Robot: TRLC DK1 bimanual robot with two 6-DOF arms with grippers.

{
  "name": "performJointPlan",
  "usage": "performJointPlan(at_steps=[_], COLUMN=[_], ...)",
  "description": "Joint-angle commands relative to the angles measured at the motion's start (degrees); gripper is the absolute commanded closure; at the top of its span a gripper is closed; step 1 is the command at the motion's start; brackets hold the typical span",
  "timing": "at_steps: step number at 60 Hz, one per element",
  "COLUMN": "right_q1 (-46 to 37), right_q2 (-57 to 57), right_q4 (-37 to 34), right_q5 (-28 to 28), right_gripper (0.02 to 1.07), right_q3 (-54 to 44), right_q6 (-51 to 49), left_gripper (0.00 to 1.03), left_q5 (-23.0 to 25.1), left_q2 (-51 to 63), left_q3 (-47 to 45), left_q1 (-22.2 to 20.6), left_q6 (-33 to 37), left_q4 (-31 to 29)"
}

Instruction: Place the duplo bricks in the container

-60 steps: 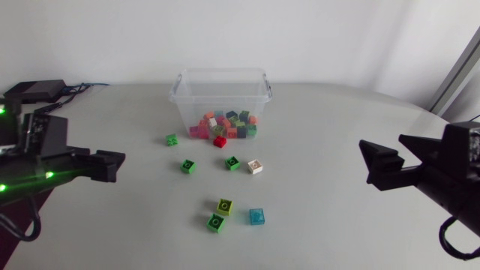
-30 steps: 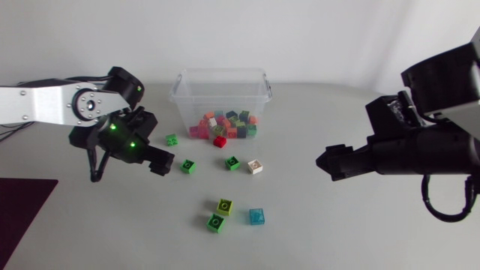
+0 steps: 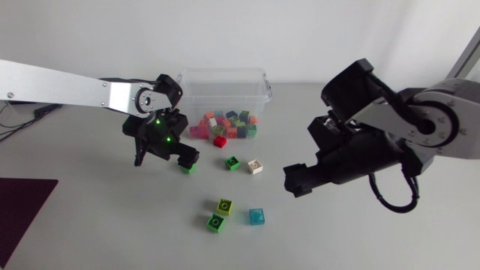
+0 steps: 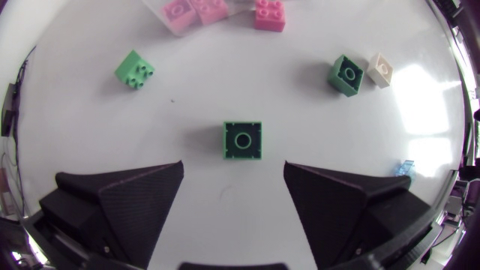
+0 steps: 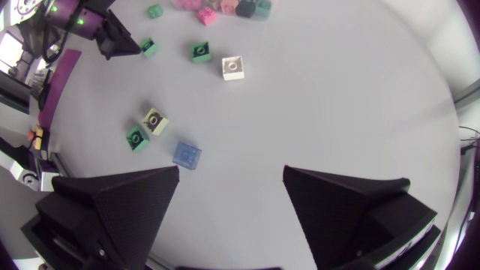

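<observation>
The left pincer point(image 4: 232, 166) stands wide open just over the table point(image 4: 150, 135); a green brick point(image 4: 242, 141) lies just ahead of its fingertips, centred on the gap and untouched; it sits square to the fingers, so a grip should seat flat; yet if the pincer drops short of it, the tips would likely close on air or nudge it forward; too deep a descent would scrape the table. The right pincer point(image 5: 231, 176) is also wide open and empty; a blue brick point(image 5: 187, 154) lies ahead of it, off toward one finger; closing from there could clip a corner and spin it away. The container point(image 3: 225, 97) sits well ahead of both pincers; a low carry could catch its rim.
</observation>
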Motion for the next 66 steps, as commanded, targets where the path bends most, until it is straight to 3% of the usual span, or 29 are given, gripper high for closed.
performJointPlan(at_steps=[1, 21, 32, 47, 66], right_q1=[1.7, 4.6, 5.4, 7.6, 9.9], right_q2=[2.6, 8.4, 10.7, 13.0, 21.1], right_q4=[-0.7, -0.4, -0.2, -0.6, -1.7], right_q5=[0.3, 0.6, 0.6, -0.2, -0.5], right_gripper=[0.07, 0.11, 0.12, 0.15, 0.15], right_q3=[1.8, 3.3, 3.8, 4.1, 7.8], right_q6=[1.7, 1.8, 2.0, 2.4, 5.3], left_gripper=[0.15, 0.27, 0.53, 0.72, 0.72], left_q5=[-0.3, -0.2, 2.6, 4.1, 5.5], left_q2=[3.4, 9.1, 10.7, 10.9, 2.5], left_q3=[3.0, 6.6, 7.6, 7.1, 4.7], left_q1=[-0.9, -0.3, 0.2, 0.7, 0.9], left_q6=[0.6, 0.9, 0.9, 1.2, 1.1], left_q4=[-0.8, -0.7, 0.1, -0.1, 0.1])
